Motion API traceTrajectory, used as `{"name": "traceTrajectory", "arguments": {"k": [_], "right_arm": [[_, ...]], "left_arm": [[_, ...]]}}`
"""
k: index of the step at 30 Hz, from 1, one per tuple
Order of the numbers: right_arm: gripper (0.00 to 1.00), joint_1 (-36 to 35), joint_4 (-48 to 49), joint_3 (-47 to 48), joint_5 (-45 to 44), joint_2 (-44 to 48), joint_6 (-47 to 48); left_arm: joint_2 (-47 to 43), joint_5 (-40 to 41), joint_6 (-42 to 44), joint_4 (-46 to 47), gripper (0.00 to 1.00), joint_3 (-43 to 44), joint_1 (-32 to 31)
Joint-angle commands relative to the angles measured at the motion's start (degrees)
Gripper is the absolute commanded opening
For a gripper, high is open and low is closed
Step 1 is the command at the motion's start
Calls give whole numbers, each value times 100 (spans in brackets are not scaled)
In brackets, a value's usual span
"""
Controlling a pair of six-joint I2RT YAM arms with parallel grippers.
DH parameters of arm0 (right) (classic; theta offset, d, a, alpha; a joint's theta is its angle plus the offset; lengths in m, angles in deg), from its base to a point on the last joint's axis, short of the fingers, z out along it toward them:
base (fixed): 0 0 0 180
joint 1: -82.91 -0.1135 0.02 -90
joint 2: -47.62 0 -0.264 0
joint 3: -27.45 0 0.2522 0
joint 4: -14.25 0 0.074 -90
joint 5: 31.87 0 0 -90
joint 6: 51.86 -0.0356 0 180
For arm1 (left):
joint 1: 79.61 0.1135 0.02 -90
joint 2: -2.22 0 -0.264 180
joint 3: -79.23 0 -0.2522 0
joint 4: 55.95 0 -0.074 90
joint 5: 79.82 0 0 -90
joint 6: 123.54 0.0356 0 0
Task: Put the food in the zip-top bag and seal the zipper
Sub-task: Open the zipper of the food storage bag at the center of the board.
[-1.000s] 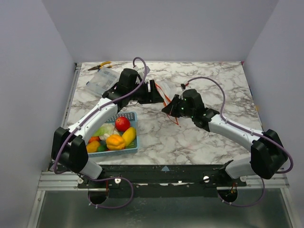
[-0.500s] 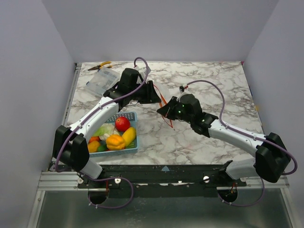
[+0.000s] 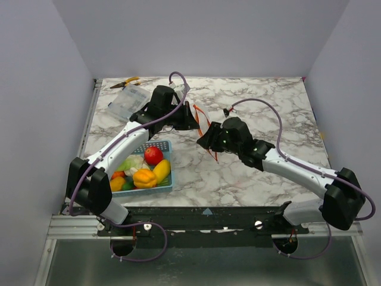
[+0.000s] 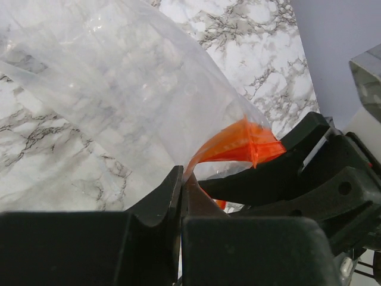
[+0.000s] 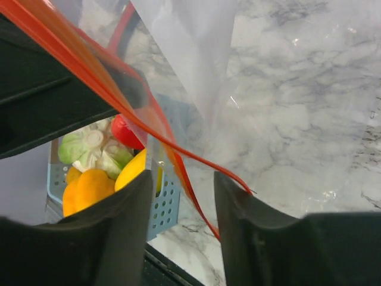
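The zip-top bag [image 4: 119,89] hangs clear and floppy above the marble between my two grippers. My left gripper [image 4: 181,182] is shut on its mouth, the red-orange zipper [image 4: 238,146] pinched between the jaws. In the top view the zipper [image 3: 200,114] shows just right of the left gripper [image 3: 191,117]. My right gripper [image 5: 184,196] stands open, with the zipper [image 5: 178,158] running loose between its fingers [image 5: 131,208]. The food [image 3: 144,170] lies in the blue basket [image 3: 168,179]: red tomato [image 3: 153,155], yellow pepper [image 3: 144,177], mango, lettuce.
A rigid clear plastic box [image 3: 127,102] lies at the back left, with a yellow-handled tool [image 3: 126,82] behind it. Grey walls close the table on three sides. The basket sits near the front edge under the left arm.
My left gripper has closed on the bag's mouth. My right gripper has moved left toward it and opened, letting go of the strip it held.
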Motion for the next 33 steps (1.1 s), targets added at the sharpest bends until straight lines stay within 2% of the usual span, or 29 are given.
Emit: {"name": "traceTrajectory", "arguments": {"k": [1, 6, 10, 13, 16, 19, 22, 24, 27, 33], "right_arm": [[52, -38, -828, 540, -40, 249, 431], [66, -39, -1509, 1065, -292, 335, 633], [69, -38, -1947, 1482, -668, 313, 947], [83, -38, -2167, 1631, -962, 367, 1052], [87, -38, -2206, 1593, -940, 537, 1294], [83, -43, -2376, 1627, -1260, 566, 1447], [64, -38, -2472, 1686, -1358, 491, 1673], [55, -38, -2381, 1709, -1157, 430, 1773], [51, -38, -2216, 1699, -954, 370, 1859], [40, -38, -2089, 1636, -1171, 286, 1973]], "left_arm": [[-138, -261, 25, 87, 0, 60, -19], [-138, -402, -29, 140, 0, 52, -19], [-138, -410, -11, 131, 0, 68, -19], [-130, -478, -25, 147, 0, 68, -16], [-106, -555, -53, 164, 0, 68, -16], [-101, -764, -137, 272, 0, 36, -19], [-106, -914, -237, 380, 0, -22, -22], [-110, -931, -240, 386, 0, -19, -44], [-85, -958, -240, 390, 0, -20, -73], [-47, -1132, -253, 487, 0, -32, -138]]}}
